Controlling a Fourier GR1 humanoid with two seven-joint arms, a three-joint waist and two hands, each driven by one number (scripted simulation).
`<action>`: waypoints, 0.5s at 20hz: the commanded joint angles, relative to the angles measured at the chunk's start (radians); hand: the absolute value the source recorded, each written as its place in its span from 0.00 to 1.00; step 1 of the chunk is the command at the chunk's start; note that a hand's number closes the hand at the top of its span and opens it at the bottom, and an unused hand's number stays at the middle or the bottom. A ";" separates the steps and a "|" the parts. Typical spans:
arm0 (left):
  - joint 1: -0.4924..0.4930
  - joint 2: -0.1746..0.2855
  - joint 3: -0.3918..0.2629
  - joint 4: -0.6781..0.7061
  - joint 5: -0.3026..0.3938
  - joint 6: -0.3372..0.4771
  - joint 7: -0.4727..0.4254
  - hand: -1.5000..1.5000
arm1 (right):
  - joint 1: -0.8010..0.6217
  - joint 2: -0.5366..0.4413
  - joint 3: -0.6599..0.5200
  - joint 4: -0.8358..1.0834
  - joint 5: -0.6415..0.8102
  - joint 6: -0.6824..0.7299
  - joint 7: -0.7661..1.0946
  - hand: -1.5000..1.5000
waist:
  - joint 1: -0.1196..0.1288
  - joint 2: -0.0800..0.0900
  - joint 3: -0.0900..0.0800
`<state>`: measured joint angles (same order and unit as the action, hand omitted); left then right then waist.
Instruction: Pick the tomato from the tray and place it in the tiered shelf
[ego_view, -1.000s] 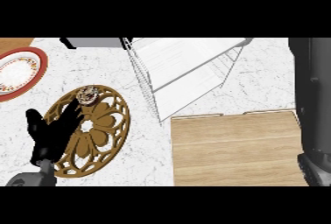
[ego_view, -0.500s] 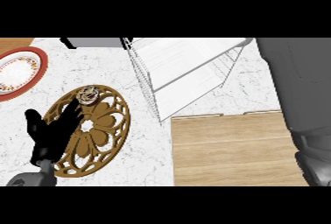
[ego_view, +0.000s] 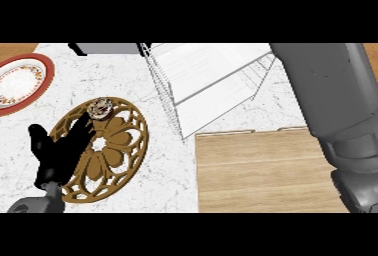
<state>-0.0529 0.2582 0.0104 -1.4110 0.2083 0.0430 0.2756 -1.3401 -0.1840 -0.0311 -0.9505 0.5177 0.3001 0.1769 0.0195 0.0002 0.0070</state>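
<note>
Currently holding the left hand (ego_view: 55, 150), fingers straight and spread, over the near-left part of the brown tray (ego_view: 125, 127), just short of the tomato (ego_view: 98, 107) lying at its far rim, left of the tiered shelf (ego_view: 214, 80).

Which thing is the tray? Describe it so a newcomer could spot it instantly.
On the white marbled counter, left of the white wire shelf, lies the tray, partly under the left hand. Unlike the red-rimmed plate beyond it, it is brown openwork with a flower-shaped cut-out pattern.
</note>
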 joint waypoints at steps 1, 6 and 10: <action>0.034 -0.019 -0.012 0.027 -0.021 0.003 -0.001 0.50 | -0.001 0.002 -0.004 0.022 0.005 -0.007 -0.039 1.00 | -0.008 0.001 -0.007; 0.011 -0.004 0.020 0.077 0.000 -0.028 -0.003 0.50 | -0.045 -0.008 0.033 0.100 0.060 -0.009 -0.071 1.00 | -0.006 0.003 -0.008; 0.018 -0.024 -0.009 0.023 -0.027 0.011 0.051 0.50 | -0.030 0.010 -0.100 0.115 -0.039 -0.057 -0.008 1.00 | -0.010 0.001 -0.007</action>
<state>-0.0571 0.2509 0.0230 -1.4121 0.1960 0.0468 0.2982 -1.3835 -0.1923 -0.0565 -0.8535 0.5296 0.2827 0.1287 0.0154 -0.0020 0.0077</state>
